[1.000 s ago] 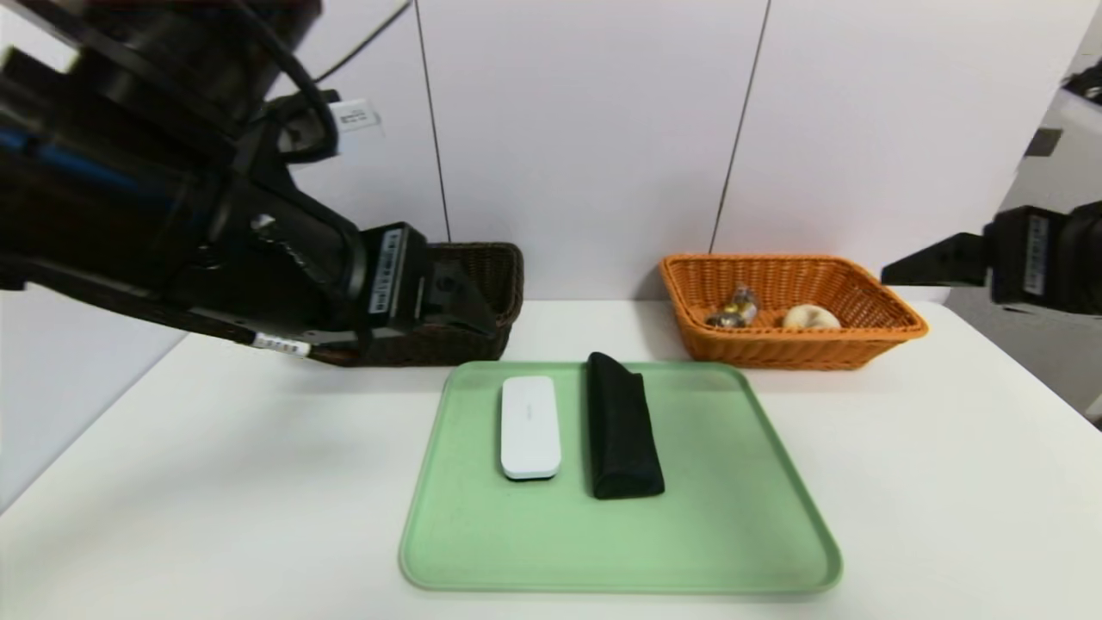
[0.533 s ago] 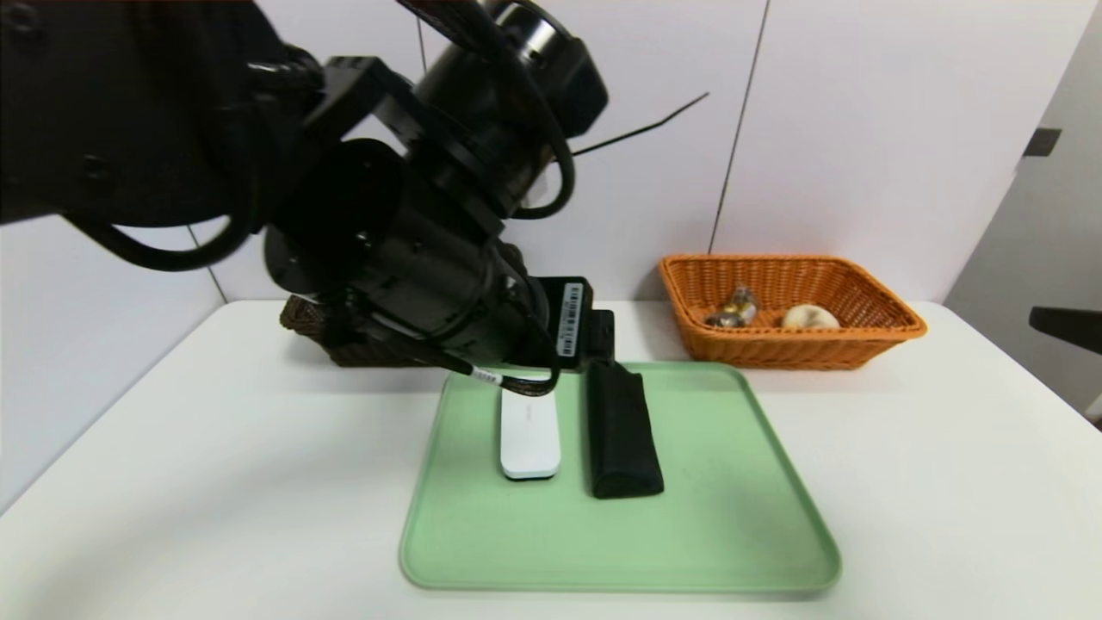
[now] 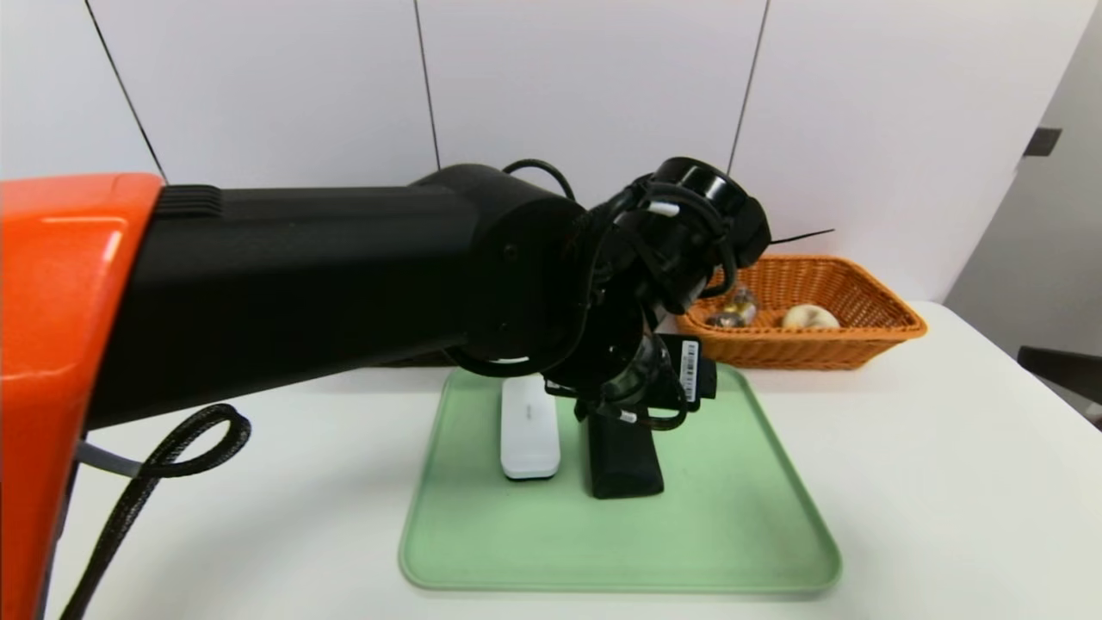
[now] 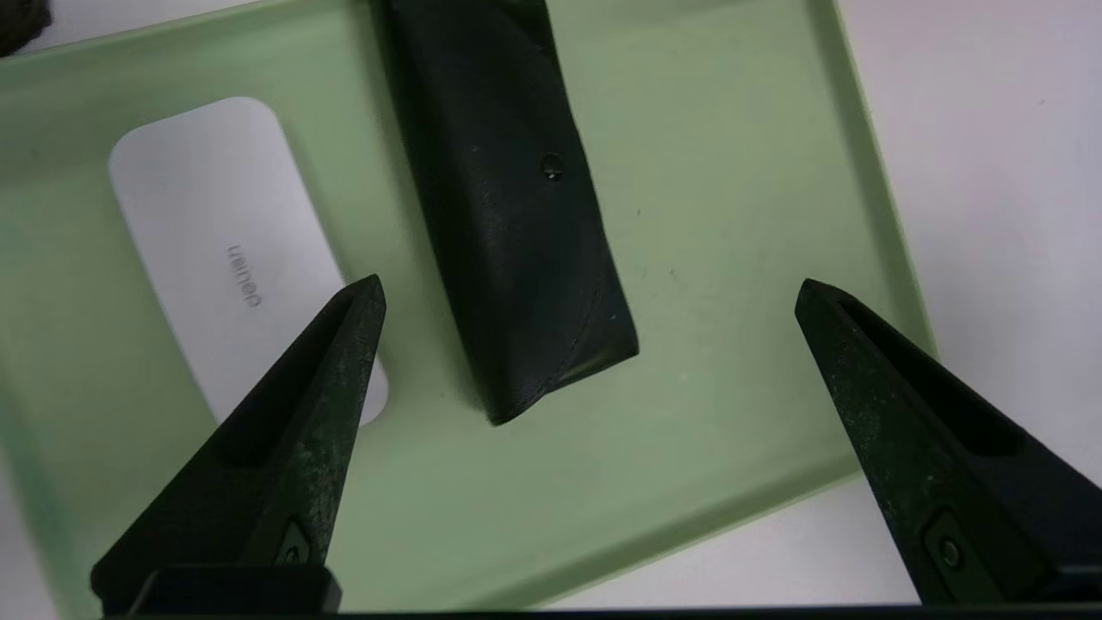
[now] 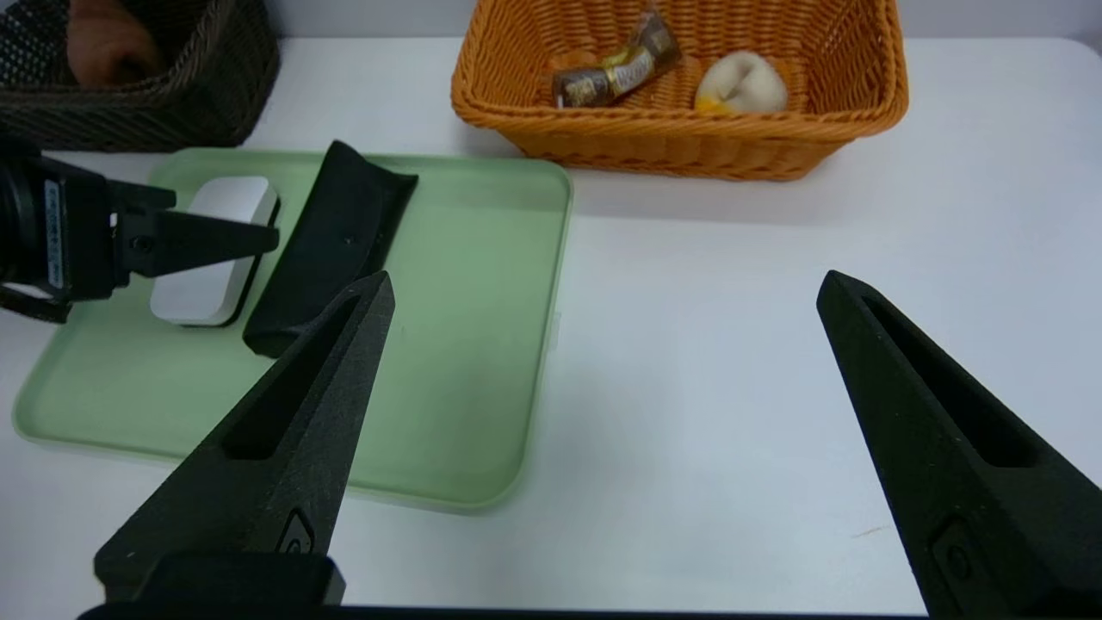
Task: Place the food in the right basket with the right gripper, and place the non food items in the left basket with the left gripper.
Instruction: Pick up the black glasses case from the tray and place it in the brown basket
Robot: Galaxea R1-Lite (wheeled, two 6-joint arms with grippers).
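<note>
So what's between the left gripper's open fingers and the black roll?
Nothing. In the left wrist view the left gripper hangs open above the black cloth roll, with only bare green tray showing; the white slab lies beside the roll.

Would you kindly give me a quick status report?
Left claw open above black cloth roll, empty. Right claw open, parked. White slab beside roll on green tray. Nothing obstructing.

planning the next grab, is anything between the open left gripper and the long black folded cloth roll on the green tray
Nothing visible: the left gripper hangs open above the black cloth roll, with green tray and the white slab around it.
</note>
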